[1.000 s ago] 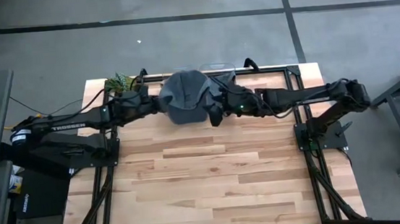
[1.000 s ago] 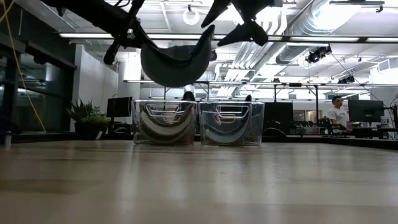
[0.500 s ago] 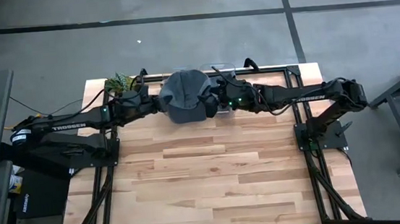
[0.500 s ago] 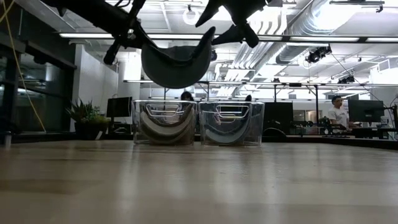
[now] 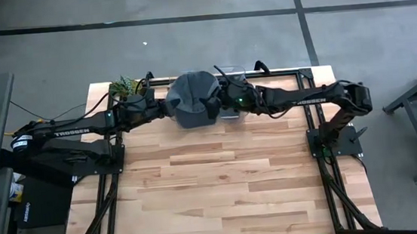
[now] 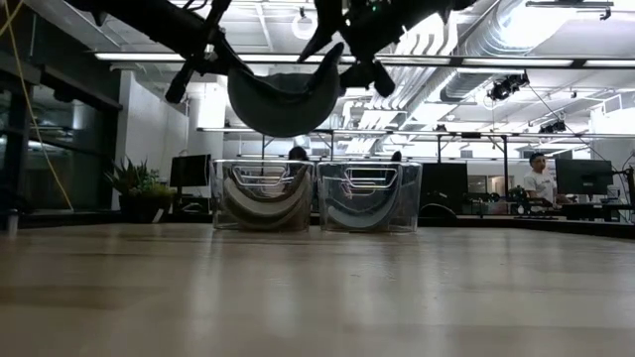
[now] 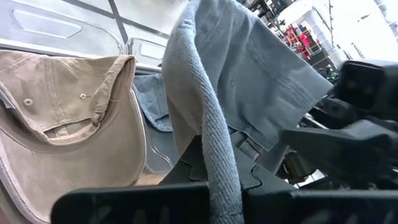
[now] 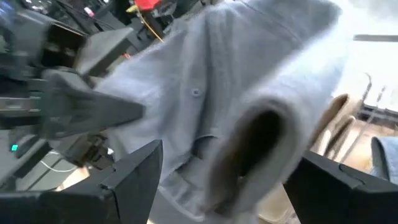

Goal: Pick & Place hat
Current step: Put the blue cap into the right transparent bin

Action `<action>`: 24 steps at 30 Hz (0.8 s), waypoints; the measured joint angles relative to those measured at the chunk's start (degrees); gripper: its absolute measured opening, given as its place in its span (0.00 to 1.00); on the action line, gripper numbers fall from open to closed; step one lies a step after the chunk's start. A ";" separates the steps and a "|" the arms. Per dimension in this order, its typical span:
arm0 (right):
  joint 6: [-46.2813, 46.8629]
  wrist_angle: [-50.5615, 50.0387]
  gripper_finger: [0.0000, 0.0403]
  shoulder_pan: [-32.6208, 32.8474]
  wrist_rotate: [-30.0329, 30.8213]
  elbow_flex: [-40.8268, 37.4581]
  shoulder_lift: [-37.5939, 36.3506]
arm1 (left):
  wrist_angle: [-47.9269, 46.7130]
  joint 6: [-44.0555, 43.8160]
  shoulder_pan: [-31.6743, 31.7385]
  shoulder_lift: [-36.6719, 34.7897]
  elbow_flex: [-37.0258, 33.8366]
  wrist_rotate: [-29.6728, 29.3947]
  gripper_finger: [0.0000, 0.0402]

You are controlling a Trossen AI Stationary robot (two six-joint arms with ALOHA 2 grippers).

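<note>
The left tool [image 5: 164, 108] grips the grey hat [image 5: 192, 99] above the far bins [image 6: 317, 196]; the right tool [image 5: 215, 103] gapes around its brim; a mistimed handover may drop it outside.

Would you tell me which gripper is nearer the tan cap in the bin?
Left. The left gripper holds the grey hat above the tan cap; the right gripper sits farther right.
</note>
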 joint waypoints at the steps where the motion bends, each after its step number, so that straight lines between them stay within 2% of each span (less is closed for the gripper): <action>1: 0.45 -0.17 0.74 -0.21 -0.17 0.00 0.34 | 0.01 -0.01 0.00 0.00 0.00 0.09 0.00; 7: 0.99 0.33 0.73 -0.61 0.04 0.00 0.74 | 0.05 -0.18 -0.02 0.00 0.00 0.29 0.00; 11: 1.12 0.27 0.68 -0.63 -0.46 0.00 0.72 | 0.08 -0.20 -0.02 0.00 0.00 0.27 0.00; 24: 2.65 -0.02 0.27 -0.61 -1.67 0.00 0.72 | 0.05 -0.21 -0.02 0.00 0.00 0.50 0.00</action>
